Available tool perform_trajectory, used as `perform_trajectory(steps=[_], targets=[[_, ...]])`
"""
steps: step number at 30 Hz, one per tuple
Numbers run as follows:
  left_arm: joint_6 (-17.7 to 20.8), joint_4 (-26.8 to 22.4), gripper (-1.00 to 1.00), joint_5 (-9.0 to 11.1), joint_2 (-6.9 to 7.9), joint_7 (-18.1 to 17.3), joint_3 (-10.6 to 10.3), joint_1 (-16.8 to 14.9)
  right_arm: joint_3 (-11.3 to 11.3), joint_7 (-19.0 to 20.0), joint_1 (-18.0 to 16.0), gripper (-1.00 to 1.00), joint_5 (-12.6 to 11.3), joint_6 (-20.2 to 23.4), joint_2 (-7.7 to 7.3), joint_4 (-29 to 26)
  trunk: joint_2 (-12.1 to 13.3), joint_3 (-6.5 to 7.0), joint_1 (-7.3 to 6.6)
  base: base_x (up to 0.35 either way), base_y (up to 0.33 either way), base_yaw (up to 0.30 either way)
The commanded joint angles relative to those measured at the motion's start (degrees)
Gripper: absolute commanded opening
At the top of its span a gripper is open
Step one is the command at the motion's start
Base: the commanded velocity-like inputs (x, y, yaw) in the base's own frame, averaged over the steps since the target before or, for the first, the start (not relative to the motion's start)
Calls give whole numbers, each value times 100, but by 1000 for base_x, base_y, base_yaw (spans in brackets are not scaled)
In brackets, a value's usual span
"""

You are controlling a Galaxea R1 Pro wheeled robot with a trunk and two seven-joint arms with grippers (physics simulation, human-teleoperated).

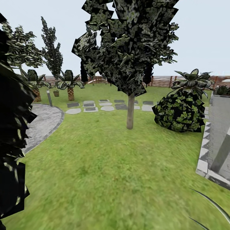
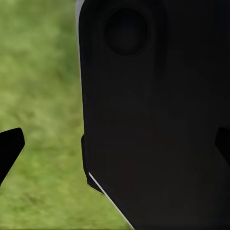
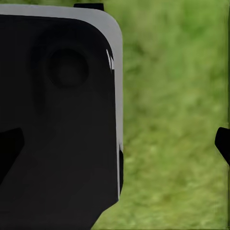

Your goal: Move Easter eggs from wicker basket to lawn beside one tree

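Wide open lawn, tree ahead, paving leftward

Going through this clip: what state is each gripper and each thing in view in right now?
left gripper: open, fingertips wide apart, nothing held.
right gripper: open, fingertips wide apart, nothing held.
tree: upright, trunk standing in the lawn.
small brown container: upright far off near the palm; too small to tell its contents.
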Motion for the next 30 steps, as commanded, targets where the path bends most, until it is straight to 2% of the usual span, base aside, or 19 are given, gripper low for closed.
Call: perform_trajectory(steps=[1, 8, 30], targets=[[1, -5, 100, 1, 1, -19, 2, 1, 5, 3, -7, 100, -14, 7, -1, 8, -2, -4, 4, 338, 0, 219], [1, -5, 100, 1, 1, -19, 2, 1, 1, 2, -7, 100, -16, 7, -3, 8, -2, -4, 4, 338, 0, 163], [1, -5, 100, 1, 1, -19, 2, 1, 1, 3, -7, 100, -16, 7, -3, 8, -2, -4, 4, 338, 0, 3]])
